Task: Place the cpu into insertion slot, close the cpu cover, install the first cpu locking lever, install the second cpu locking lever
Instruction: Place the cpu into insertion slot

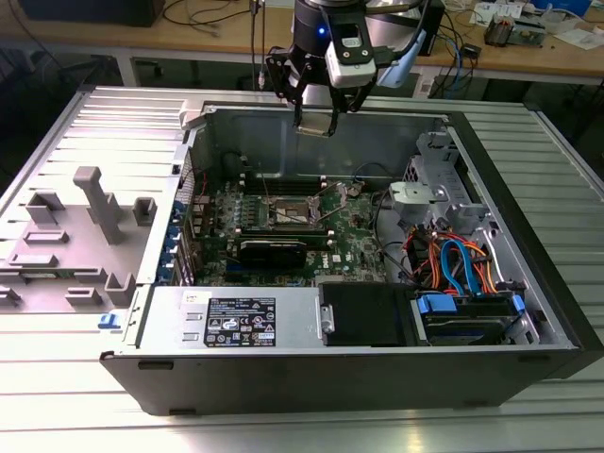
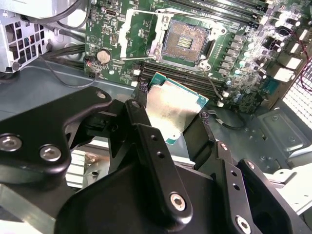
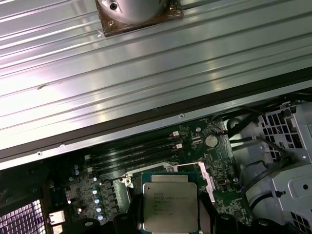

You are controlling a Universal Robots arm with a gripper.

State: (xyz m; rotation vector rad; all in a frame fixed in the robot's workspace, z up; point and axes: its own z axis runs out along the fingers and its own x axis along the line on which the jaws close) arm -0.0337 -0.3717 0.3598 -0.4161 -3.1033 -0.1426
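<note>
My end effector (image 1: 317, 117) is gripping the cpu (image 2: 171, 111) tight, and I am holding it up above the open insertion slot (image 2: 187, 41) inside the computer case (image 1: 359, 373).

This place looks like a robotics laboratory or an electronics workshop. A wide silver table of ribbed aluminium profiles (image 1: 302, 429) carries an open black and grey desktop computer case (image 1: 349, 373) with its green motherboard (image 1: 363, 236) exposed. Beside it stand several grey plastic fixture blocks (image 1: 99, 203) (what they hold, I cannot tell). A black robot arm (image 1: 321, 19) hangs above the case. Behind, a long light wooden workbench (image 1: 217, 42) is covered with loose cables (image 1: 203, 14) and small electronic parts (image 1: 500, 33).
</note>
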